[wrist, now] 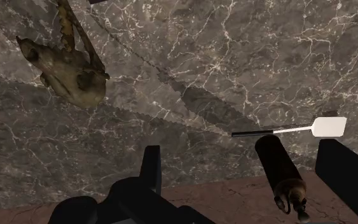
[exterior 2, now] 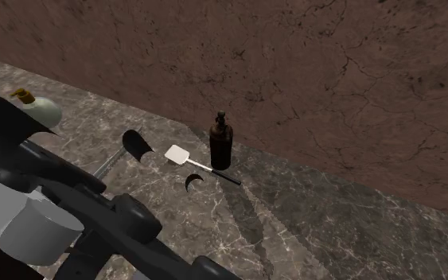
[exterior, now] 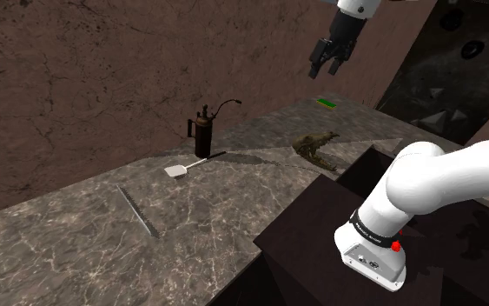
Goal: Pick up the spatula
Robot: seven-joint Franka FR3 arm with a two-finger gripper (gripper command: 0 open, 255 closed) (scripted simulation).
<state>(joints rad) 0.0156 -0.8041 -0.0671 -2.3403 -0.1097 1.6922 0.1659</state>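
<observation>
The spatula [exterior: 188,166] lies flat on the marble counter [exterior: 77,235], with a white blade and a thin black handle; it also shows as spatula [exterior 2: 190,161] and spatula [wrist: 301,130]. Its handle passes close beside a dark pump bottle [exterior: 203,135]. My gripper [exterior: 328,66] hangs high above the counter, well off toward the shoulder view's right of the spatula. It is open and holds nothing. In the wrist view the gripper [wrist: 247,178] has its fingers [wrist: 151,167] wide apart, with the bottle [wrist: 279,168] and spatula far below between them.
A brown animal figure [exterior: 316,146] lies on the counter near the stand's box [exterior: 320,226]. A green block [exterior: 326,103] sits farther back. A grey strip [exterior: 138,211] lies on the near counter. A round pump dispenser [exterior 2: 37,110] stands at the second exterior view's left. A brown wall backs the counter.
</observation>
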